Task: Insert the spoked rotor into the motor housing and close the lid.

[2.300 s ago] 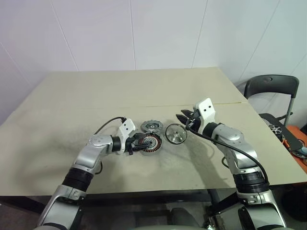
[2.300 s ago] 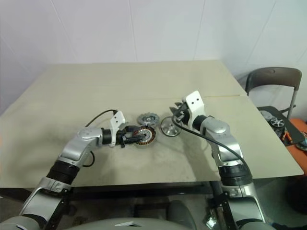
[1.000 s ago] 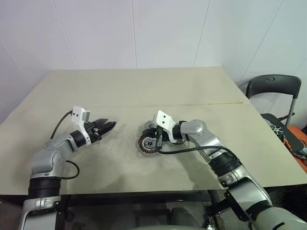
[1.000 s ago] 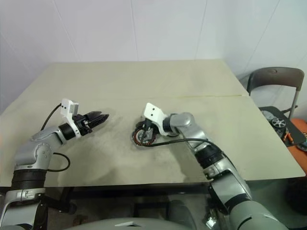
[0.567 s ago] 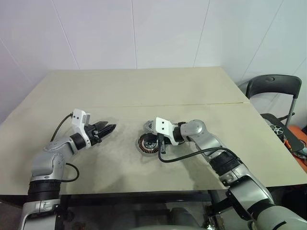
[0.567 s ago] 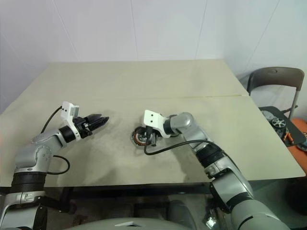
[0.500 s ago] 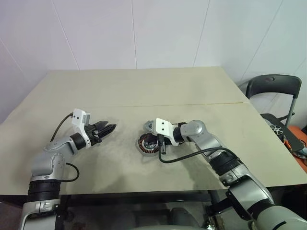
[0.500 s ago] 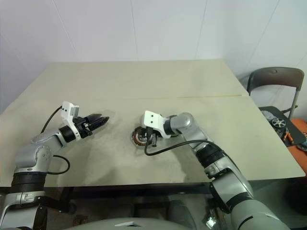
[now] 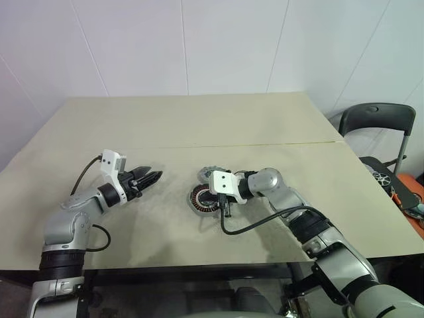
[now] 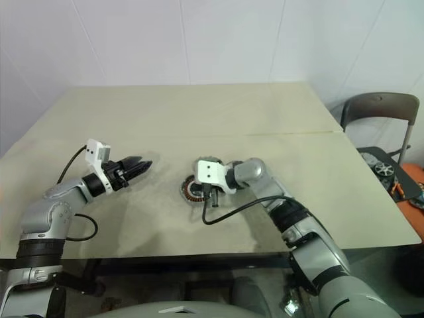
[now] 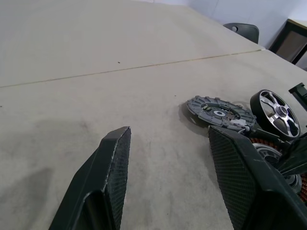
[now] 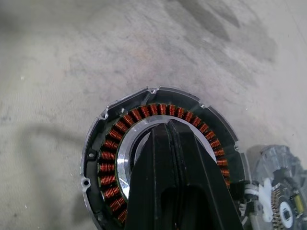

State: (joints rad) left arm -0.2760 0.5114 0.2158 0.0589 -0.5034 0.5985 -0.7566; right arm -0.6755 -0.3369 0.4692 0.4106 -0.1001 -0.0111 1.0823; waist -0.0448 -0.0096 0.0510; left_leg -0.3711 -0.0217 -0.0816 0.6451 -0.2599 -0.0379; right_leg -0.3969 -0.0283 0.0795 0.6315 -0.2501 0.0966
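The motor housing (image 9: 201,201), a flat disc with copper windings (image 12: 163,109), lies on the table near the middle. My right gripper (image 9: 212,200) is shut, its tips (image 12: 165,132) over the housing's silver centre. Just behind it lies the lid, a grey disc with a notched rim (image 9: 208,173). Beside the lid leans the spoked rotor, a round silver wheel with a dark rim. My left gripper (image 9: 154,177) hovers open and empty well to the left of the parts, fingers (image 11: 112,163) pointing towards them.
The beige table (image 9: 199,126) has a seam running across its middle and wide bare areas at the back and left. A dark chair (image 9: 374,122) stands off the right edge, with clutter on its seat.
My left gripper let go of the housing and drew back to the left. My right gripper crossed over onto the housing, then sank a little and rolled; the housing now lies flatter.
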